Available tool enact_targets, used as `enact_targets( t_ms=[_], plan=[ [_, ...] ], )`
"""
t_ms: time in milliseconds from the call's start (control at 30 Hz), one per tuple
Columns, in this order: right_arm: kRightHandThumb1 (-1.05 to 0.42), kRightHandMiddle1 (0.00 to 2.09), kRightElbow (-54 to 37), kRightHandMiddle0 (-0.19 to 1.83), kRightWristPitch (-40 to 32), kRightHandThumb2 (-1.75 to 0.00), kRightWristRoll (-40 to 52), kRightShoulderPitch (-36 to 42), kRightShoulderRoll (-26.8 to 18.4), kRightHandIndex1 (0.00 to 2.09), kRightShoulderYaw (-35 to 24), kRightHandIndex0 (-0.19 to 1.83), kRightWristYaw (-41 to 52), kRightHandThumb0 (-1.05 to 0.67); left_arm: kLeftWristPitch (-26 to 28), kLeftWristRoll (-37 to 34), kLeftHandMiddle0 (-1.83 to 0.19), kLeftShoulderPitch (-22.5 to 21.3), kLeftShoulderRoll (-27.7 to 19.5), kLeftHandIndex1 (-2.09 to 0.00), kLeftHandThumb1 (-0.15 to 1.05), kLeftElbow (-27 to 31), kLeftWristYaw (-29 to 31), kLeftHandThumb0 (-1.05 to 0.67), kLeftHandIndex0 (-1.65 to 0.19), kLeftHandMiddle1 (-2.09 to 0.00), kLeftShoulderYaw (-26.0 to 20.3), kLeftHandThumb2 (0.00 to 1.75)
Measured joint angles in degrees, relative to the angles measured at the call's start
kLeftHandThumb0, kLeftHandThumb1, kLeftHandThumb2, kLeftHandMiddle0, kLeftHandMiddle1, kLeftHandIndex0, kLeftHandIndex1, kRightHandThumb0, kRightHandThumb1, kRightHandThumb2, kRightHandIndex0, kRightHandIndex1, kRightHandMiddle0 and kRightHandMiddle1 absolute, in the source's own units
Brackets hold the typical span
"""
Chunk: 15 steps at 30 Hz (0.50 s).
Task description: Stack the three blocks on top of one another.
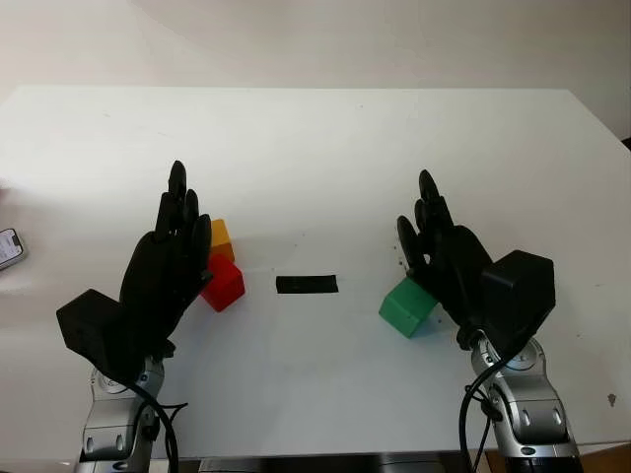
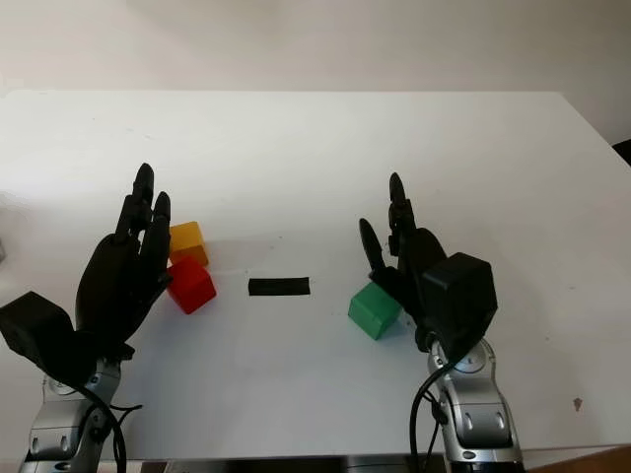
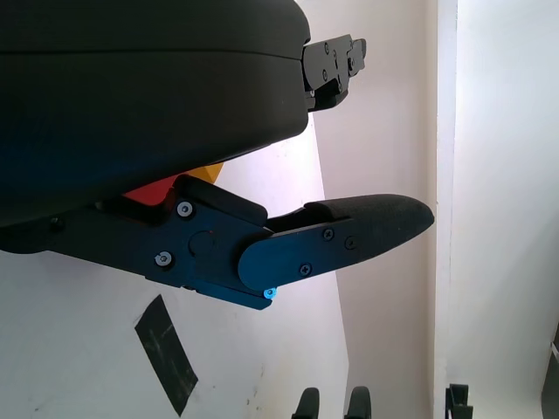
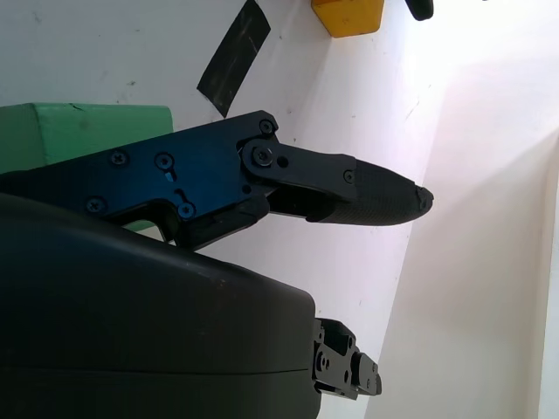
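A white rectangular desk (image 1: 315, 148) carries three small cube blocks and a short strip of black tape (image 1: 307, 284) that lies flat about midway between the two side edges, nearer the front edge than the far one.

The red cube block (image 2: 191, 285) sits toward the desk's left edge, on the desk top. The orange-yellow cube block (image 2: 187, 241) stands just behind it, on the far side, so close that the two seem to touch at a corner; whether they truly meet cannot be told. The green cube block (image 2: 374, 309) sits well apart from them, on the other side of the tape, toward the right edge. All three rest singly on the desk, none on top of another.

The black left hand (image 1: 168, 264) is raised just beside the red and orange-yellow blocks, on their outer side, released and holding nothing. In the left wrist view its palm shell (image 3: 148, 105) hangs over both blocks, and a sliver of red and yellow shows beneath it.

The black right hand (image 2: 414, 261) is just beside the green block on its outer side, also released, grasping nothing. In the right wrist view one finger (image 4: 349, 194) reaches past the green block's edge toward the desk's far edge.
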<state>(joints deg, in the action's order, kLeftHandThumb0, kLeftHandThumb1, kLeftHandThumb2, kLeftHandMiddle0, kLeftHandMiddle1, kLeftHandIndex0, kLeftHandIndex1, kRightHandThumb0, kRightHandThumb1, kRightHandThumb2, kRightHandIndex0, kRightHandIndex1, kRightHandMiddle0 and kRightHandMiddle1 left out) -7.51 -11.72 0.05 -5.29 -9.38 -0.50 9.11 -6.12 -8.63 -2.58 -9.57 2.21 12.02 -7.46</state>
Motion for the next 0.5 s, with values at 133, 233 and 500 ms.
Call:
enact_targets(
  t_ms=[133, 233, 500],
  plan=[
    [-1.05, 0.05, 0.0, -0.17, 0.0, -0.59, 0.1, 0.0, 0.0, 0.02, 0.0, -0.19, 0.0, -0.71, 0.0, -0.1, 0.19, 0.0, 0.1, 0.00, 1.05, 0.0, 0.0, -0.71, 0.19, 0.00, 0.0, 0.62],
    [-1.05, 0.05, 0.3, -0.17, 0.0, -0.59, -0.2, -0.3, 0.0, 0.02, 0.0, -0.19, 0.0, -0.70, -0.2, -0.1, 0.19, 0.0, 0.1, 0.00, 1.05, -0.2, 0.0, -0.70, 0.19, 0.00, 0.0, 0.62],
    [-1.05, 0.06, 0.8, -0.15, -0.4, -0.60, -1.3, -1.0, -0.2, 0.03, 0.2, -0.18, -0.5, -0.72, -0.6, -0.5, 0.19, -0.2, 0.0, 0.00, 1.05, -1.5, 0.1, -0.73, 0.19, 0.00, -0.3, 0.60]
  ],
)
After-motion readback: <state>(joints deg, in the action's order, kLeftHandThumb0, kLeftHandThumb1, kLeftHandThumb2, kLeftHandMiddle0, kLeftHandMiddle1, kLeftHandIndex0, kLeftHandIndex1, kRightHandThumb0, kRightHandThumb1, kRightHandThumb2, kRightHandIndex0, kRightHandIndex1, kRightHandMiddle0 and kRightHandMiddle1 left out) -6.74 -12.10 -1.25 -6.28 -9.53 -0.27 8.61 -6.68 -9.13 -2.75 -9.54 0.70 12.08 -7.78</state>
